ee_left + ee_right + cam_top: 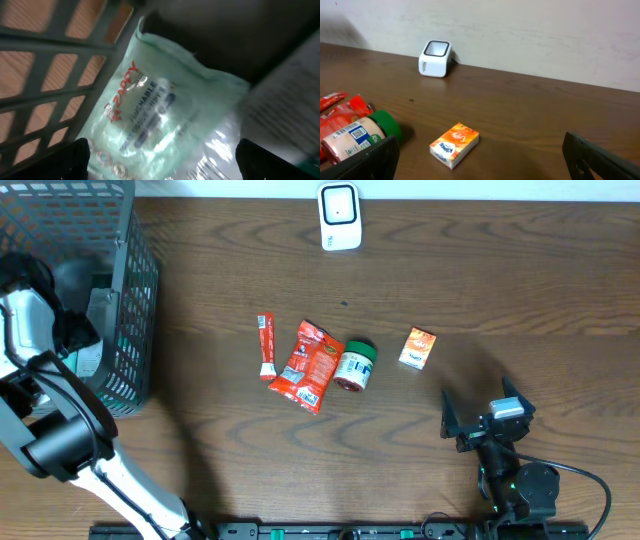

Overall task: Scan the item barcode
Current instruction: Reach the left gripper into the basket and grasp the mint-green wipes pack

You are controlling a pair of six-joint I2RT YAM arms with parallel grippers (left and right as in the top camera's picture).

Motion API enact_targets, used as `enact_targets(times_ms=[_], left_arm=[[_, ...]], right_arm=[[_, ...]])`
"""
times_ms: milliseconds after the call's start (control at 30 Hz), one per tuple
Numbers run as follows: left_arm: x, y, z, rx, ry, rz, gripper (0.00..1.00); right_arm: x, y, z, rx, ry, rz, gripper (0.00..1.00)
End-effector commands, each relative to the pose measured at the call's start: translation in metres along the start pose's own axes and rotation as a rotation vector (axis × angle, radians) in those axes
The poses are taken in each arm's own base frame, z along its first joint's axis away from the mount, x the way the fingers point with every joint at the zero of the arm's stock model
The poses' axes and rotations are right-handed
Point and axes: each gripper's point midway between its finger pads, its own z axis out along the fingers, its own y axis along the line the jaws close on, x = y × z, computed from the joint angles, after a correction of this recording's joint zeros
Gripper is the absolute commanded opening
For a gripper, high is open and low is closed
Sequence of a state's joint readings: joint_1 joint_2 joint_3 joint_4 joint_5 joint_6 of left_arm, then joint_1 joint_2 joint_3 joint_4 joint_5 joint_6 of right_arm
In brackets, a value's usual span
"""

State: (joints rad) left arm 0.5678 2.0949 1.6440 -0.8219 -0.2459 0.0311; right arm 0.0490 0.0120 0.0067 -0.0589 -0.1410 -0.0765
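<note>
- Grey plastic mesh forms the basket [130, 290] that is set at the far left of the wooden desk [520, 280].
- The left claw [165, 167] is found inside that basket; its jaws are spread wide and nothing is gripped between them.
- A pale green packet [160, 95] with red lettering is seen just under the left claw, lying against the basket wall; whether it is touched cannot be told.
- At mid-desk a thin red sachet [266, 346], a red pouch [309, 366] and a green-lidded jar [354, 366] are laid in a row, with the pouch and jar touching.
- The white scanner [339, 216] is stood at the far edge, well apart from them.
- An orange box [418, 348] is placed to the right of the jar.
- The right claw [478, 412] is held near the front edge, fully spread and empty.
</note>
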Motion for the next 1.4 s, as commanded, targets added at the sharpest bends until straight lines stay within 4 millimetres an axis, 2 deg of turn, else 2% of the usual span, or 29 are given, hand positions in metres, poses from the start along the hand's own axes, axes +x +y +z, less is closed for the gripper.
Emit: enact_targets(times_ms=[0, 100, 233, 267, 300, 333, 467, 500, 567, 600, 667, 733, 867, 900, 933, 1000, 1133, 1167, 1200, 1233, 1300, 1367], left_arm=[[0.010, 0.005, 0.028, -0.005, 0.061, 0.001, 0.93], [0.018, 0.002, 0.045, 0.016, 0.103, 0.000, 0.92], [0.026, -0.007, 0.057, 0.048, 0.140, 0.006, 0.66], [0.027, -0.007, 0.059, 0.048, 0.144, 0.008, 0.63], [0.027, -0.007, 0.059, 0.048, 0.144, 0.008, 0.61], [0.027, -0.007, 0.059, 0.048, 0.144, 0.007, 0.52], [0.028, -0.011, 0.059, 0.072, 0.149, 0.006, 0.41], [0.028, -0.012, 0.059, 0.074, 0.149, 0.006, 0.29], [0.026, -0.011, 0.056, 0.074, 0.140, 0.004, 0.12], [0.023, -0.010, 0.052, 0.074, 0.128, 0.001, 0.07], [0.011, -0.006, 0.037, 0.078, 0.087, -0.014, 0.07], [-0.002, -0.002, 0.015, 0.091, 0.037, -0.052, 0.07], [-0.025, 0.017, -0.046, 0.098, -0.114, -0.160, 0.07], [-0.031, 0.025, -0.074, 0.103, -0.180, -0.197, 0.07], [-0.034, 0.030, -0.089, 0.106, -0.214, -0.217, 0.07], [-0.039, 0.043, -0.132, 0.115, -0.317, -0.252, 0.07], [-0.036, 0.053, -0.204, 0.195, -0.477, -0.311, 0.07], [-0.036, 0.050, -0.229, 0.255, -0.534, -0.306, 0.07], [-0.032, 0.046, -0.264, 0.341, -0.616, -0.293, 0.07], [-0.029, 0.045, -0.279, 0.377, -0.649, -0.286, 0.07], [-0.017, 0.044, -0.320, 0.453, -0.739, -0.266, 0.07], [0.005, 0.043, -0.363, 0.528, -0.828, -0.238, 0.07]], right_arm=[[0.001, -0.003, 0.000, 0.012, 0.002, 0.010, 0.99], [0.001, -0.003, 0.000, 0.012, 0.002, 0.010, 0.99], [0.001, -0.003, 0.000, 0.012, 0.002, 0.010, 0.99], [0.001, -0.003, 0.000, 0.012, 0.002, 0.010, 0.99], [0.001, -0.003, 0.000, 0.012, 0.002, 0.010, 0.99], [0.001, -0.003, 0.000, 0.012, 0.002, 0.010, 0.99], [0.001, -0.003, 0.000, 0.012, 0.002, 0.010, 0.99], [0.001, -0.003, 0.000, 0.012, 0.002, 0.010, 0.99], [0.001, -0.003, 0.000, 0.012, 0.002, 0.010, 0.99], [0.001, -0.003, 0.000, 0.012, 0.002, 0.010, 0.99], [0.001, -0.003, 0.000, 0.012, 0.002, 0.010, 0.99], [0.001, -0.003, 0.000, 0.012, 0.002, 0.010, 0.99], [0.001, -0.003, 0.000, 0.012, 0.002, 0.010, 0.99], [0.001, -0.003, 0.000, 0.012, 0.002, 0.010, 0.99], [0.001, -0.003, 0.000, 0.012, 0.002, 0.010, 0.99], [0.001, -0.003, 0.000, 0.012, 0.002, 0.010, 0.99], [0.001, -0.003, 0.000, 0.012, 0.002, 0.010, 0.99], [0.001, -0.003, 0.000, 0.012, 0.002, 0.010, 0.99], [0.001, -0.003, 0.000, 0.012, 0.002, 0.010, 0.99], [0.001, -0.003, 0.000, 0.012, 0.002, 0.010, 0.99], [0.001, -0.003, 0.000, 0.012, 0.002, 0.010, 0.99], [0.001, -0.003, 0.000, 0.012, 0.002, 0.010, 0.99]])
